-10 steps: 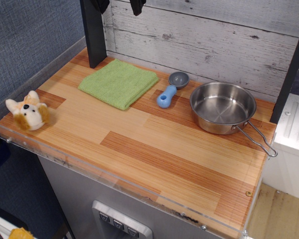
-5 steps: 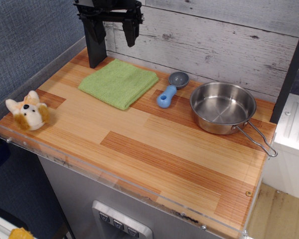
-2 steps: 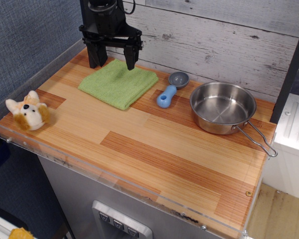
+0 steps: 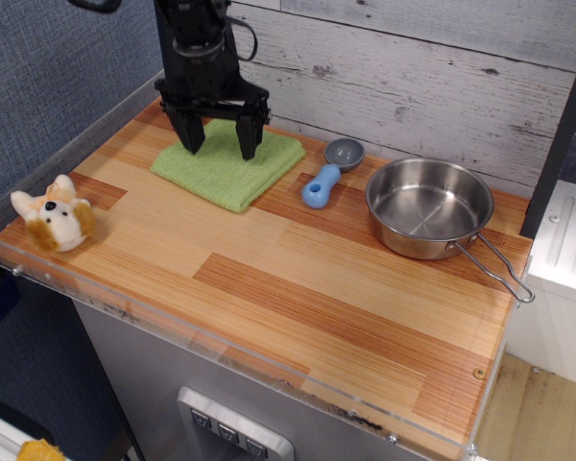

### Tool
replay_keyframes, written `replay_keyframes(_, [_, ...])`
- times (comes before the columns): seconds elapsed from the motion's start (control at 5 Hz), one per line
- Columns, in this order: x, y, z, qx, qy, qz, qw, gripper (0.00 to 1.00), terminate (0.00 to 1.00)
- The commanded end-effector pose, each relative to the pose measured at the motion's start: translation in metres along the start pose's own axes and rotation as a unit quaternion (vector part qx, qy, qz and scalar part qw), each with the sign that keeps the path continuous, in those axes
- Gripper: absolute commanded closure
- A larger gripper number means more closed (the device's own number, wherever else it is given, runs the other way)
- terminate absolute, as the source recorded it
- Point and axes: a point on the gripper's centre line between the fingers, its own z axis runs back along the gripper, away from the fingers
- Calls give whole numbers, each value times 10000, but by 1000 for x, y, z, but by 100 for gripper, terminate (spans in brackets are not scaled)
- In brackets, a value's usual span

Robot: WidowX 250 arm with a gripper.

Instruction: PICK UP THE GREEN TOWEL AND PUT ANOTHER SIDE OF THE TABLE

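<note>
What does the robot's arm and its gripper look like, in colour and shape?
The arm is black all over, a blocky column coming down from the top of the picture. A thin black cable loops at its right side. The gripper is also black, with two tapered fingers under a wider crossbar. No markings or labels can be made out.

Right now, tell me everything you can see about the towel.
The towel is lime green, looks like soft terry, folded into a rough square and lying flat at the back left of the table, near the plank wall. The open gripper is above its rear half, fingers pointing down; actual contact cannot be judged. Its right corner comes close to the blue scoop. No lifted edge shows.
</note>
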Motion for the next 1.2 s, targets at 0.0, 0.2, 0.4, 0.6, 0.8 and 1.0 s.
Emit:
replay_keyframes(0.0, [1,1,-1,25,-226,105,9997,0,0])
replay_keyframes(0.2, [-9,-5,1,48,-187,71,9998,0,0])
replay_keyframes(0.4, [-26,-14,2,46,-102,-24,9999,0,0])
replay_keyframes(0.6, [-44,-26,8,50,-35,-149,9999,0,0])
replay_keyframes(0.8, [-66,-37,13,93,61,-328,9994,0,0])
replay_keyframes(1.0, [-85,-51,16,99,113,-650,9978,0,0])
